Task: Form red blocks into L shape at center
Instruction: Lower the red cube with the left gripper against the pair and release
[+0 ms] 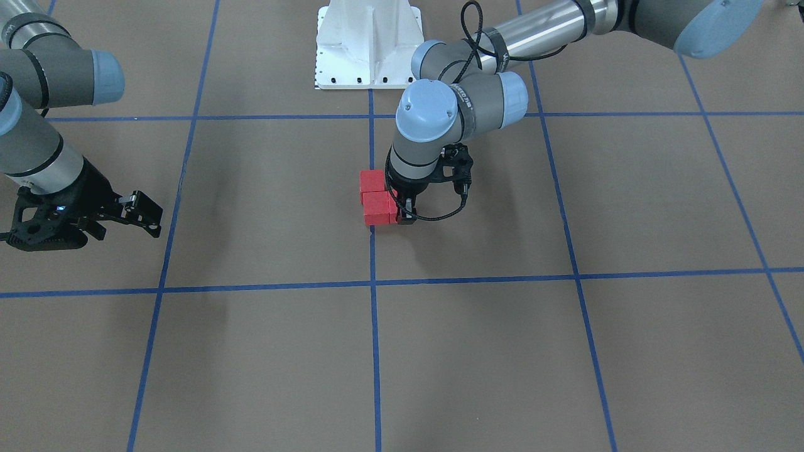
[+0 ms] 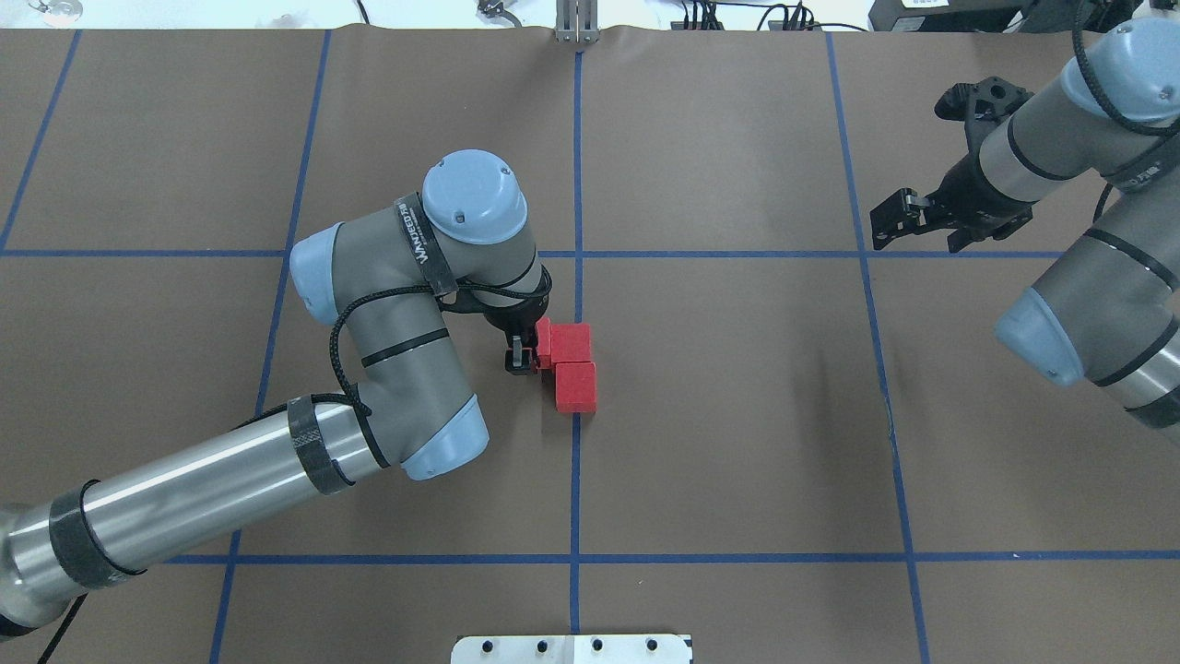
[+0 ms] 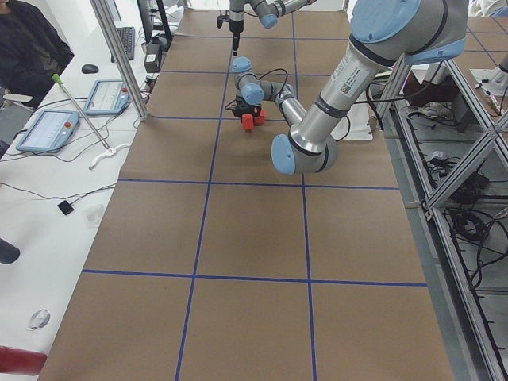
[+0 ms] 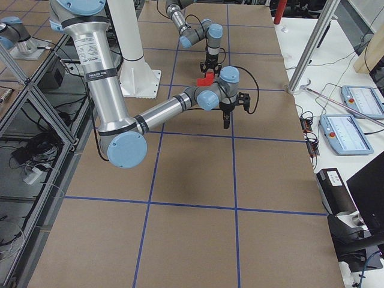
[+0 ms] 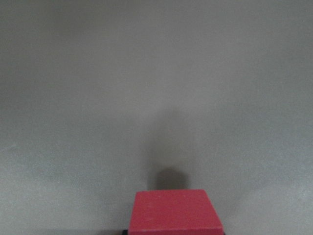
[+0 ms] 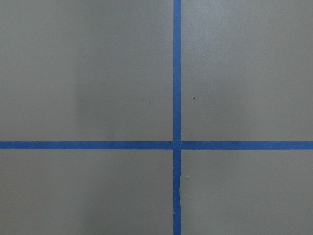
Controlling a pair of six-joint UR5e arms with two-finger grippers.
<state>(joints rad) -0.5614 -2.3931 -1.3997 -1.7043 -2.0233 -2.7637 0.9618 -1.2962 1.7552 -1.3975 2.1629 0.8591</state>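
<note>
Brown center: left gripper seemingly clamps 1 of 3 red blocks (right gripper parted).

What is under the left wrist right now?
A third red block shows partly below the left claw, beside the two red blocks on the centre line. The wrist covers the rest of it and whether the claw grips it.

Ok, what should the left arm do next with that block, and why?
Probably open the left gripper and lift straight up: its third red block already looks seated beside the other two red blocks, making an L at the center line.
</note>
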